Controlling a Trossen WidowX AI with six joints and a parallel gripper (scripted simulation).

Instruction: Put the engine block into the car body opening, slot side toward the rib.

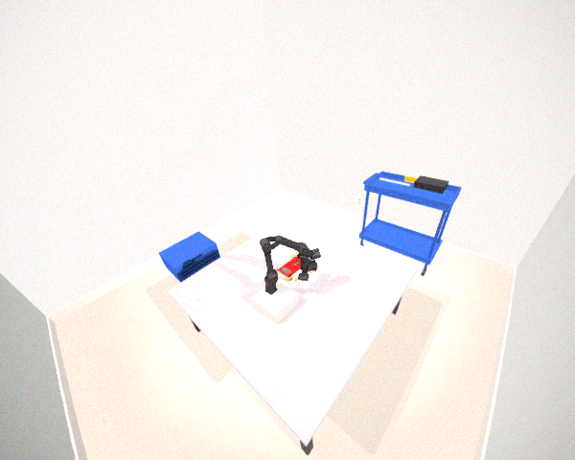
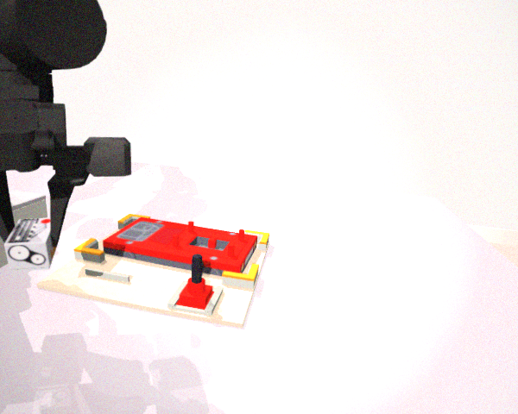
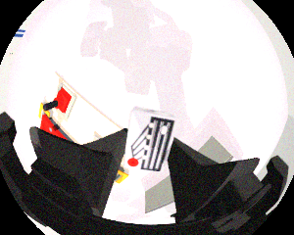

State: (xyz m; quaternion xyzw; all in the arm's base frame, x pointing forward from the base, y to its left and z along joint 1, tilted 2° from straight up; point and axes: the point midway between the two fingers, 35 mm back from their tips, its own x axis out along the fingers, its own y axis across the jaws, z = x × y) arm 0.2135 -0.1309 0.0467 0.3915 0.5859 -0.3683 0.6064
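Black post (image 2: 197, 268) stands before the car body (image 2: 179, 245) opening.

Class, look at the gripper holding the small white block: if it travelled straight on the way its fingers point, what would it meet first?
The gripper points downward, shut on the engine block. Straight on, the block would probably meet the white table top just left of the beige base board, not the red car body; depth is uncertain.
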